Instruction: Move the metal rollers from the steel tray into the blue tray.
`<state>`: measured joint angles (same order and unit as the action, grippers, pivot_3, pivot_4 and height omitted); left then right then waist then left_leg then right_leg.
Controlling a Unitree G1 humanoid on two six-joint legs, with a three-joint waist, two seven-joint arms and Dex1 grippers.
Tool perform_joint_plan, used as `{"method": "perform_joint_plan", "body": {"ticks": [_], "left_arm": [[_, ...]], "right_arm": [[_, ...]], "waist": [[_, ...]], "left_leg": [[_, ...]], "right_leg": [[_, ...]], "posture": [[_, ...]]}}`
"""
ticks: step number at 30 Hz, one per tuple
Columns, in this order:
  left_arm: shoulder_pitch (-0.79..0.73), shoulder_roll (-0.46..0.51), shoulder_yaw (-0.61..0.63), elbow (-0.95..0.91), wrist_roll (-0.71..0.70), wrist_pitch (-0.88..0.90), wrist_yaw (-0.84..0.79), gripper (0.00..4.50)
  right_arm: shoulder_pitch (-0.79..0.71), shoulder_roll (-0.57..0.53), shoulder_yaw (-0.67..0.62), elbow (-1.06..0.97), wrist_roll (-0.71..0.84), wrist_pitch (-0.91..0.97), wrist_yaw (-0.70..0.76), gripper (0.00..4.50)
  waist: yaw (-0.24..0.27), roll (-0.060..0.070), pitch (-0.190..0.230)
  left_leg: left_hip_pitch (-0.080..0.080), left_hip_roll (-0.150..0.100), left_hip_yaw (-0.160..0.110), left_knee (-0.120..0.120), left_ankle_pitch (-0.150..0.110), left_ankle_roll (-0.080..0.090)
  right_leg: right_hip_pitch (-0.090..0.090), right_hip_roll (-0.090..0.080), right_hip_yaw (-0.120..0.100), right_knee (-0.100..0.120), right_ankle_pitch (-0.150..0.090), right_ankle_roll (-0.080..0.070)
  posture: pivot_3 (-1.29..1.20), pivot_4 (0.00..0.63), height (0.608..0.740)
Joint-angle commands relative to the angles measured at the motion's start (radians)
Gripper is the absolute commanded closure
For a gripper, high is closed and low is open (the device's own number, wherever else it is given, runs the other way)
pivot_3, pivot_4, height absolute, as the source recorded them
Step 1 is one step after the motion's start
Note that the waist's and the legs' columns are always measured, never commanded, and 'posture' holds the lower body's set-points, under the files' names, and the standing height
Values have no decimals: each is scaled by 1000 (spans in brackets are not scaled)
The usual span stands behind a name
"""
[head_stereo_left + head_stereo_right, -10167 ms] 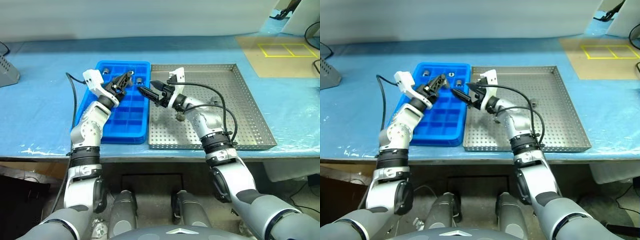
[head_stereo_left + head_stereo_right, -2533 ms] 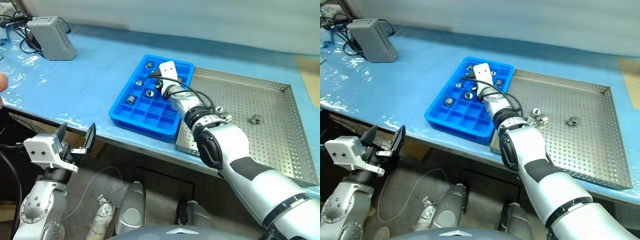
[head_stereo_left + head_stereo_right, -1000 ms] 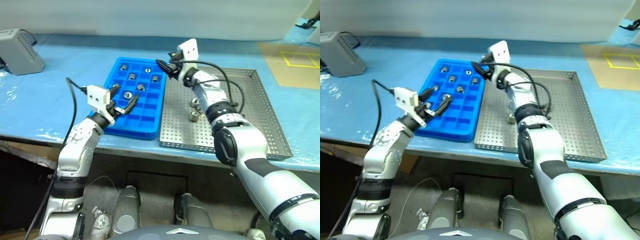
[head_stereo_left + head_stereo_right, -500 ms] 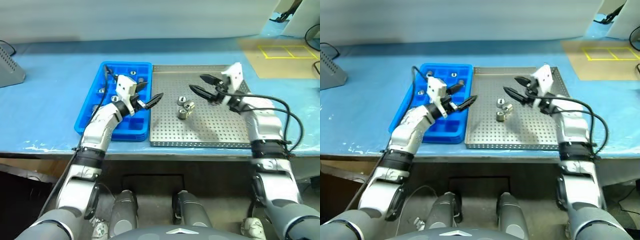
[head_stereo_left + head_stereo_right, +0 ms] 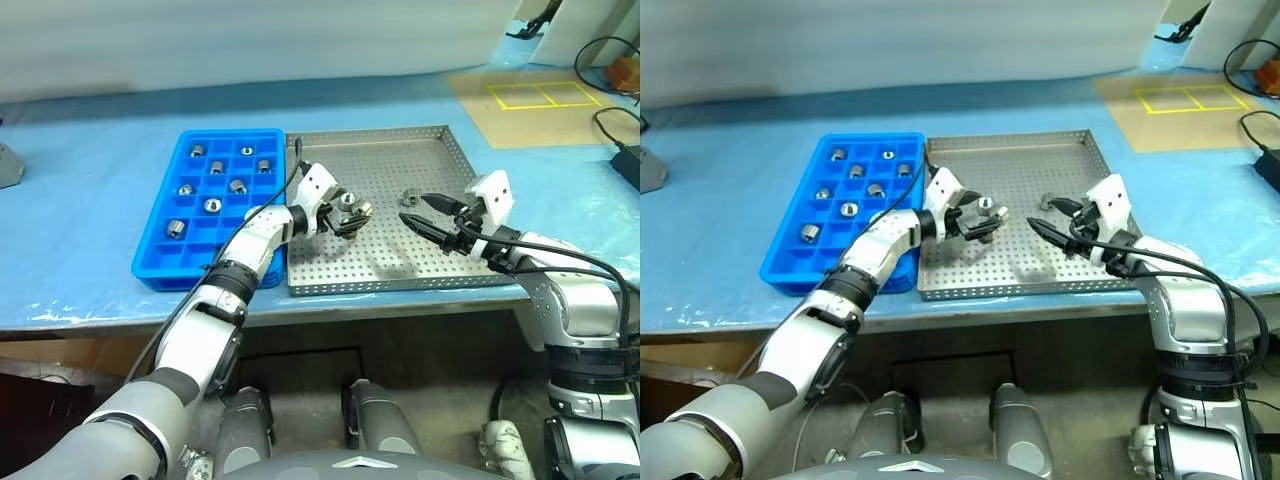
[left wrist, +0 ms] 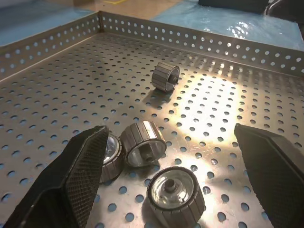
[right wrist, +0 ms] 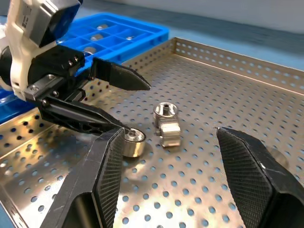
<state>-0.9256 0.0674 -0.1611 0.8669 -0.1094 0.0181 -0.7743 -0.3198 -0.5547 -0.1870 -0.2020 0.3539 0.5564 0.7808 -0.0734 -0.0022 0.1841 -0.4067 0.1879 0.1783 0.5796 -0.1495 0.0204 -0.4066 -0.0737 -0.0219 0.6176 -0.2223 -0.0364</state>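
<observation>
The steel tray (image 5: 395,160) lies right of the blue tray (image 5: 160,278). Several metal rollers (image 5: 237,186) sit in the blue tray's compartments. My left gripper (image 5: 348,215) is low over the steel tray's floor and open. Three rollers (image 6: 142,142) lie close together between its fingers (image 6: 80,175), and none is gripped. A further roller (image 6: 165,76) lies apart, deeper in the tray. Over the tray's right half, my right gripper (image 5: 1037,212) is open and holds nothing; it points left at the same cluster (image 7: 165,110).
A brown board with yellow taped squares (image 5: 530,95) lies at the back right of the blue-covered table. Cables (image 5: 610,60) run along the right edge. A grey device (image 5: 5,165) sits at the far left.
The camera has shifted. My left gripper has moved right, from the trays' shared edge to the cluster of rollers. My right gripper has drawn back toward the tray's near right.
</observation>
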Motion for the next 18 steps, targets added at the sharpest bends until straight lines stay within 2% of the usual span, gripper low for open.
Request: {"method": "perform_joint_plan", "body": {"ticks": [1,4,12,15,18], "left_arm": [[-37,-5,0,45,36,-28,20,0],[-50,-3,-14,89,87,-23,64,0],[-26,-13,11,47,72,57,6,0],[-12,-15,10,17,63,103,-28,569],[13,-15,2,-45,58,143,-56,1608]], "right_arm": [[18,-12,-40,-79,33,13,-40,1356],[34,-7,-48,-86,39,14,-71,1356],[65,-38,-76,-93,70,0,-74,1356],[66,-45,-80,-95,77,-8,-78,1311],[72,-44,-79,-97,74,-16,-88,1311]], "waist": [[-13,0,0],[-25,0,0],[-44,0,0],[-51,0,0],[-53,0,0]], "left_leg": [[-1,0,0,0,-1,1],[-2,0,0,0,-2,3],[-3,-1,0,0,-3,5],[-4,-2,0,1,-4,6],[-3,-1,0,0,-4,6]], "right_leg": [[0,0,0,-1,0,0],[1,0,-1,-4,0,0],[3,-2,-2,-10,2,1],[4,-2,-2,-11,2,1],[4,-2,-3,-11,2,1]], "posture": [[-626,150,740],[-632,150,740],[-619,150,740],[-619,150,740],[-608,150,740]]}}
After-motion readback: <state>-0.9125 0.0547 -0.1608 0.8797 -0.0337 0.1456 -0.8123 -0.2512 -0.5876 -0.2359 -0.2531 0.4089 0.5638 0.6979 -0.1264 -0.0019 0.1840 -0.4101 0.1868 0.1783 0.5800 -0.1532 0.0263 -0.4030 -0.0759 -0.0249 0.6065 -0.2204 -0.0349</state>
